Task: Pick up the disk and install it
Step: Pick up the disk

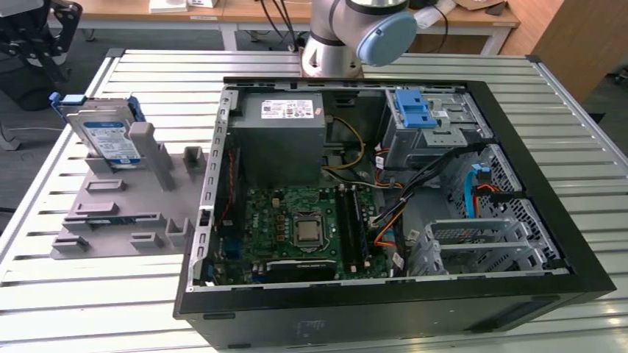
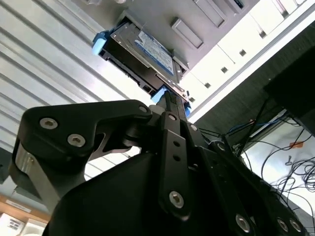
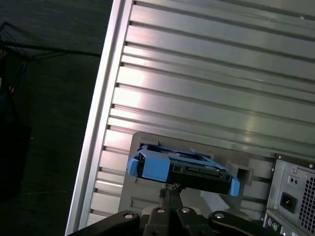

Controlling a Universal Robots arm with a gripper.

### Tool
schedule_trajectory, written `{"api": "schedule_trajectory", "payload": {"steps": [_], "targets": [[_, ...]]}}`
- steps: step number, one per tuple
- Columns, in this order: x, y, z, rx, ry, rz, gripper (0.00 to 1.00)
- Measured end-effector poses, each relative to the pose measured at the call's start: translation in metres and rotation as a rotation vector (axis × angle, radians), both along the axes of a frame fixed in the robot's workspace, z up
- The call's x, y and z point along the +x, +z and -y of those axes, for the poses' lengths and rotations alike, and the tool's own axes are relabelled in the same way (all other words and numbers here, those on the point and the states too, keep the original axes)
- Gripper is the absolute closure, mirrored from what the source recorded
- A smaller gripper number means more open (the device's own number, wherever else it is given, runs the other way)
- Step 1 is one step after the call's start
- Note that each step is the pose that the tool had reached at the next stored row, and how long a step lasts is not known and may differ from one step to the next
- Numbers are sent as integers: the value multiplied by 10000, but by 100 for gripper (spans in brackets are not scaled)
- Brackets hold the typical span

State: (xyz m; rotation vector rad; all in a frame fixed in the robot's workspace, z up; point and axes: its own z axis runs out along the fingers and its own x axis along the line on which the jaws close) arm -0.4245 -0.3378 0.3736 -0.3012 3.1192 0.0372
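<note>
Exterior view: the disk [image 1: 108, 134] stands on edge in a grey holder [image 1: 110, 218] on the slatted table [image 1: 88, 309], at the exterior view's left of the open computer case [image 1: 393, 323]. The case holds a motherboard [image 1: 294, 228], power supply [image 1: 284, 132] and blue-latched drive cage [image 1: 417, 114]. Both wrist views add the gripper [image 3: 170, 189]: fingers pressed together, pinching nothing, pointed at the disk, apart from it.

No print is legible: the disk [image 1: 95, 112] at ten o'clock bears a white-blue label [image 1: 111, 142], the grey box [image 1: 279, 151] at twelve a white one.
</note>
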Motion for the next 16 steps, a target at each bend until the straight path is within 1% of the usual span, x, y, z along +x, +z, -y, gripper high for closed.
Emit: {"api": "schedule_trajectory", "payload": {"steps": [12, 14, 16], "targets": [[-3, -4, -1, 0, 1932, 1, 89], [-3, -4, 0, 0, 2149, 1, 89], [-3, -4, 0, 1, 2220, 1, 89]]}}
